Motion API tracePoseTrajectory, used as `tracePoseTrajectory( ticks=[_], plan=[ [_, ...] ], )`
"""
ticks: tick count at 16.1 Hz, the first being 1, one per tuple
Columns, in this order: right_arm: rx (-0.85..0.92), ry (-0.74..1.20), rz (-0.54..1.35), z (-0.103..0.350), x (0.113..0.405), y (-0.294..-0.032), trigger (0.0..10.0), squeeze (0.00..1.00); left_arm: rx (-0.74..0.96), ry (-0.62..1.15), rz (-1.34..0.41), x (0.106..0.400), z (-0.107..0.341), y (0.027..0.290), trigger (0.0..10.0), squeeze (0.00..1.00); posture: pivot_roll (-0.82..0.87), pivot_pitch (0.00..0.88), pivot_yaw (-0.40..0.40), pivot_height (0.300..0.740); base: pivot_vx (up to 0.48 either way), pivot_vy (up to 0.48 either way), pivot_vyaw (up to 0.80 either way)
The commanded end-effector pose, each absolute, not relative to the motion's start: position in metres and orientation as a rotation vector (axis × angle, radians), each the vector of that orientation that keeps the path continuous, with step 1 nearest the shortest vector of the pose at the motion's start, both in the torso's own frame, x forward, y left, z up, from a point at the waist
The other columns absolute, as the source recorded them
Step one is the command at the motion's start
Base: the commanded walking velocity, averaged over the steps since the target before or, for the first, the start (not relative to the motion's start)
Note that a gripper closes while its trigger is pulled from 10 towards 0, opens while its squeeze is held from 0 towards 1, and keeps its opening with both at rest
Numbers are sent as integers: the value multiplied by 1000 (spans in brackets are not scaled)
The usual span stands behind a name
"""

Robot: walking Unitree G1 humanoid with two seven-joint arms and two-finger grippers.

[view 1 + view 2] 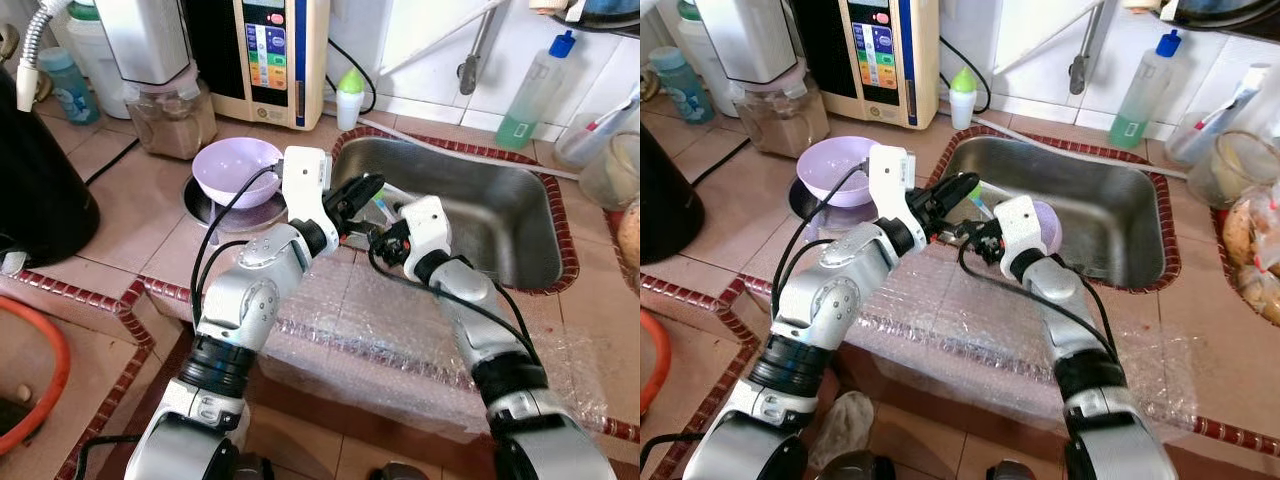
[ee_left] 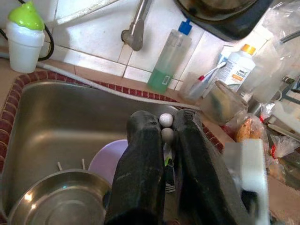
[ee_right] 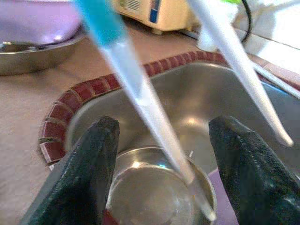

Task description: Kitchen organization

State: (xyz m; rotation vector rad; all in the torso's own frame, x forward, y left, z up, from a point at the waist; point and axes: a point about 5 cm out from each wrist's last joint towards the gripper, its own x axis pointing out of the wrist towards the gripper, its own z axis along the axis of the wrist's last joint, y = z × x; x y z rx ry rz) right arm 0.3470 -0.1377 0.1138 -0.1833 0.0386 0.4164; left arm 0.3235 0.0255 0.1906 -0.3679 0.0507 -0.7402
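Over the near-left corner of the stainless steel sink (image 1: 520, 215), the left gripper (image 2: 166, 129) is clenched on thin utensil handles (image 2: 167, 157). The right gripper (image 3: 161, 154) is spread wide, a clear blue-tipped stick (image 3: 136, 89) passing between its jaws above a small steel bowl (image 3: 154, 187). The sink's far right lies open.

Tan tiled counter (image 1: 120, 190) with red-brown brick edging, white tiled wall (image 1: 420, 50) behind, tiled floor below.
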Motion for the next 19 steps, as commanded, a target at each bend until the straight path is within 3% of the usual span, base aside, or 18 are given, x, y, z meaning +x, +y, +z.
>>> tracePoseTrajectory(
  ticks=[1,17,18,19],
  plan=[
    [-155,32,374,116,352,-141,0,0,-363,46,-735,323,194,26,0,0,-64,2,1,740,0,0,0],
    [-106,14,333,113,356,-147,0,0,-308,88,-712,324,183,30,0,0,-60,0,11,740,0,0,0],
    [-112,11,316,114,357,-149,0,0,-298,89,-716,324,182,30,1569,0,-60,0,12,740,0,0,0],
    [-115,9,301,115,358,-151,0,0,-285,92,-715,324,181,30,7020,0,-61,0,13,740,0,0,0]
  ],
)
